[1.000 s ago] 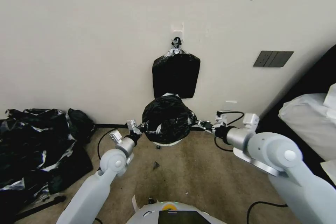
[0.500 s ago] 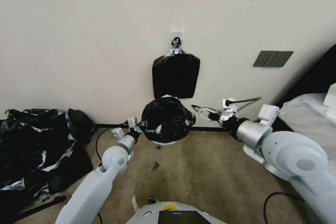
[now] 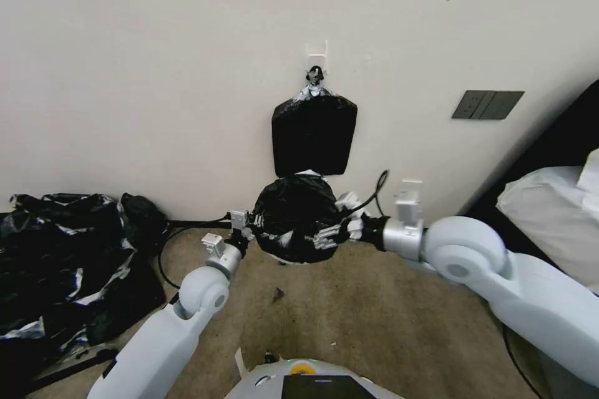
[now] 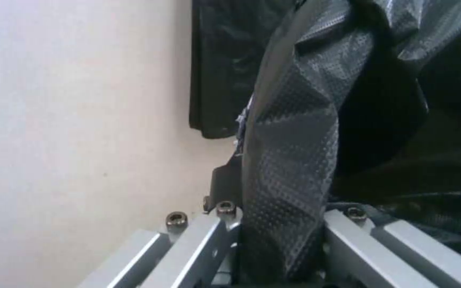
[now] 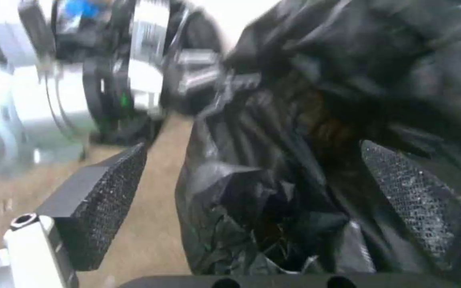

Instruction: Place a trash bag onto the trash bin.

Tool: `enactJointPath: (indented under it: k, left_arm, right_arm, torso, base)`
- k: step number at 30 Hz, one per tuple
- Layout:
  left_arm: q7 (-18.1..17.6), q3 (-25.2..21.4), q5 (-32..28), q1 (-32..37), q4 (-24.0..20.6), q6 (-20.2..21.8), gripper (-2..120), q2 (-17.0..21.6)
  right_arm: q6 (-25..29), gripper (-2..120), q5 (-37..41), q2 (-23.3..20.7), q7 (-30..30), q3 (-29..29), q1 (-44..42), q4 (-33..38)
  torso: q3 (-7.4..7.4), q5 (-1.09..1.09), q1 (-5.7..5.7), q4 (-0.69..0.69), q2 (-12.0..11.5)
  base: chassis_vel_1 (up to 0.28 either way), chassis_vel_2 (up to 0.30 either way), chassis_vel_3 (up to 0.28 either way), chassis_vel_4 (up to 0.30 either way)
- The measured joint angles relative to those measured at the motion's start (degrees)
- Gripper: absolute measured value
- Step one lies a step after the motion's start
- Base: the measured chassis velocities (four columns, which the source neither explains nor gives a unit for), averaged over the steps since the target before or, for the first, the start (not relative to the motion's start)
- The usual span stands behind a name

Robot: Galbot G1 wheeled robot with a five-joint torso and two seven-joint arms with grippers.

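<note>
Where the two arms meet in the head view, one trash bag (image 3: 294,218) lies draped over the one trash bin (image 3: 304,260), of which just a pale sliver shows below the plastic. The left gripper (image 3: 248,224) sits at the bag's 9 o'clock edge; in the left wrist view its fingers (image 4: 201,244) are closed on a fold of the dimpled black film (image 4: 289,160). The right gripper (image 3: 332,234) reaches in at the bag's 4 o'clock side; in the right wrist view its two mesh-faced pads (image 5: 110,192) stand wide apart with crumpled plastic (image 5: 273,188) between them, not pinched. Bare tan carpet (image 3: 349,318) lies open between the robot's base and the bin. At the view's 9 o'clock a single heap of black plastic (image 3: 62,262) rests on the floor, well apart from the bin. Beyond the bin, at 12 o'clock, one flat black pack (image 3: 314,135) hangs by its knotted top from a white hook (image 3: 317,53) on the cream wall (image 3: 156,75). One dark switch plate (image 3: 487,105) sits at 2 o'clock.
</note>
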Motion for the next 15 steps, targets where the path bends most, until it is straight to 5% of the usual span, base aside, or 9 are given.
enactJointPath:
  k: [9,15]
  left_arm:
    - [2.5,0.0,2.3,-0.2,-0.6,-0.9,0,1.5]
    - [2.9,0.1,2.3,-0.3,-0.9,-0.9,0,1.7]
  right_arm:
    - [-2.9,90,-6.5,1.9,-2.8,-13.4,11.7,-4.9]
    - [-3.0,67,-7.2,1.9,-3.9,-17.6,15.0,-6.1]
  torso:
    - [0.0,0.0,0.0,0.0,0.0]
    - [0.0,0.0,0.0,0.01,0.0]
  base:
    - [0.0,0.0,0.0,0.0]
    - [0.0,0.0,0.0,0.0]
